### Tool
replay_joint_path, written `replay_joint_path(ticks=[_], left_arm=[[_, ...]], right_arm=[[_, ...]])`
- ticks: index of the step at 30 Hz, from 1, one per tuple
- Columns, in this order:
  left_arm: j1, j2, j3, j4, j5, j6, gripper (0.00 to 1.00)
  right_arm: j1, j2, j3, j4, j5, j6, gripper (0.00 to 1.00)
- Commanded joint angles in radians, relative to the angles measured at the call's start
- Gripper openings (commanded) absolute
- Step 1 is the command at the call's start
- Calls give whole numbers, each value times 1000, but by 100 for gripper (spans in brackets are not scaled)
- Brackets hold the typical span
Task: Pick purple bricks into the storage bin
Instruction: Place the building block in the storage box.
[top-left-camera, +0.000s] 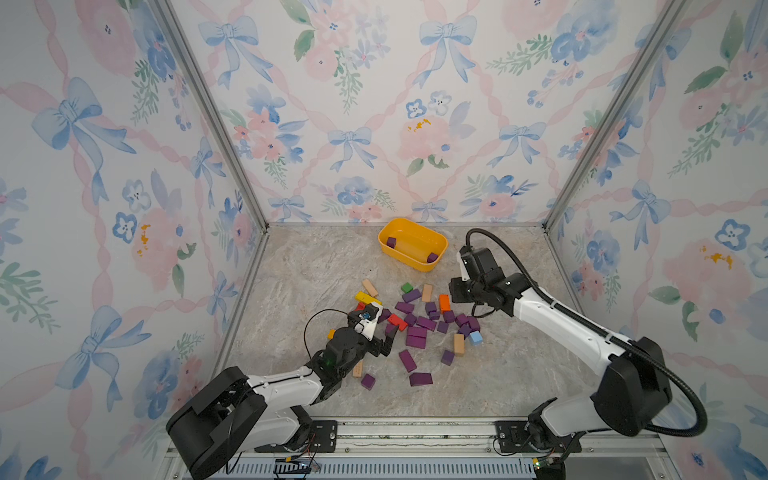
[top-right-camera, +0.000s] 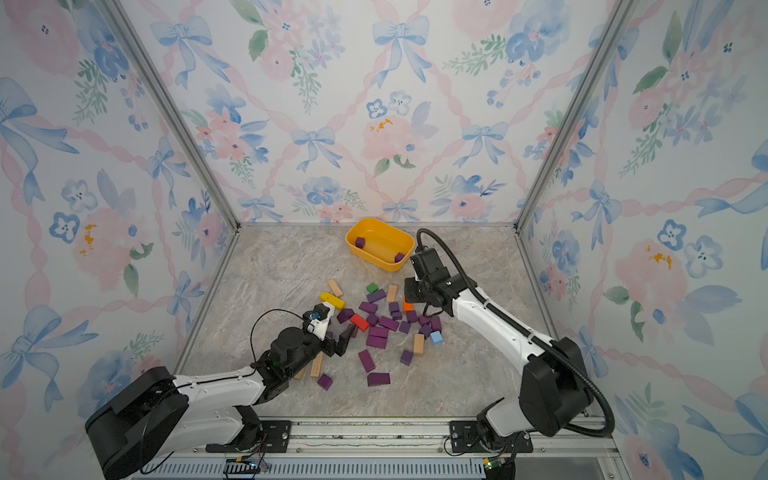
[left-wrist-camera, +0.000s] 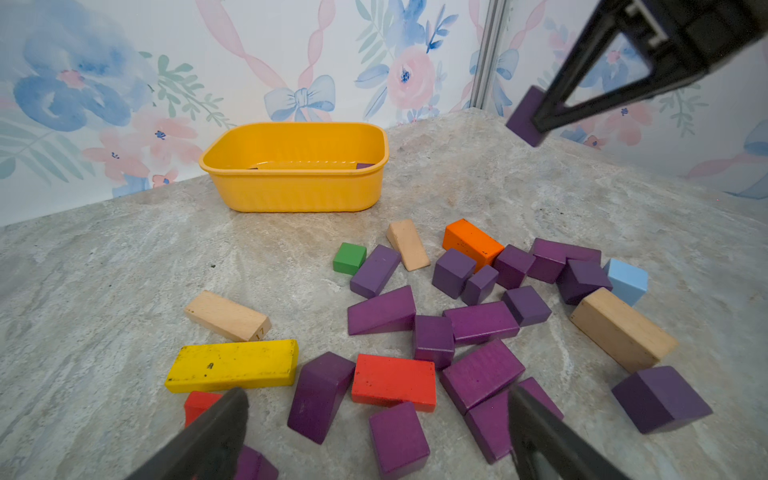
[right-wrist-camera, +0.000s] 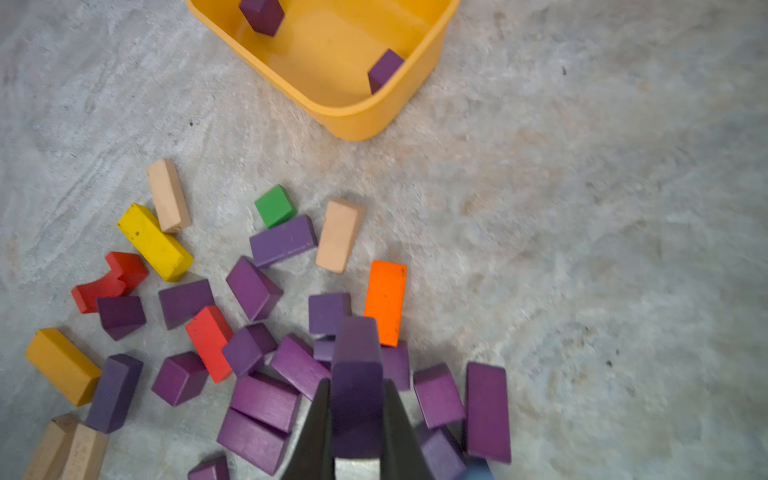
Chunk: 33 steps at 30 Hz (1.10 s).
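A tan bar (left-wrist-camera: 226, 316) at the left of the left wrist view shows a small "17" on its end face. The yellow bar (left-wrist-camera: 232, 365) just below it bears a dark mark like an "A".

The right gripper (right-wrist-camera: 357, 386) is clamped on one purple brick (right-wrist-camera: 357, 357) at the bottom centre of the right wrist view, raised above the pile. The storage bin (right-wrist-camera: 353, 120) sits at the top centre of that frame, well apart from it, with two purple cubes (right-wrist-camera: 385, 68) inside.

The left gripper (left-wrist-camera: 374, 399) is spread wide at the bottom of its view, over the loose purple bricks (left-wrist-camera: 320, 395) and a red block (left-wrist-camera: 392, 380).
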Motion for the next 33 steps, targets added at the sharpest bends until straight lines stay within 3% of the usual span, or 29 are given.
replay_joint_path(ticks=[1,6,16,17,19,23,26,33], left_arm=[[-3,-5,15,-6,-23,-13,98],[-1,-62,-2,-15,-45,-2,98],[1,-83,-1,-48,-90,-1,98],[1,-86,-2,-49,-92,-2,98],[1,-84,1,-51,-106,-10,98],[11,-66,17,-85,-136,-39,98],[19,-44,33,-107,-148,-51,98],[28,-9,48,-110,-136,-60,98]], right_arm=[[-35,139,115,21,-75,-16,11],[-69,298,261,83,-165,53,10],[-111,517,503,55,-151,67,12],[-114,522,504,62,-153,66,15],[-117,516,485,104,-158,58,37],[-121,489,462,145,-144,29,66],[-118,451,445,134,-122,-16,74],[-112,271,274,162,-29,-89,81]])
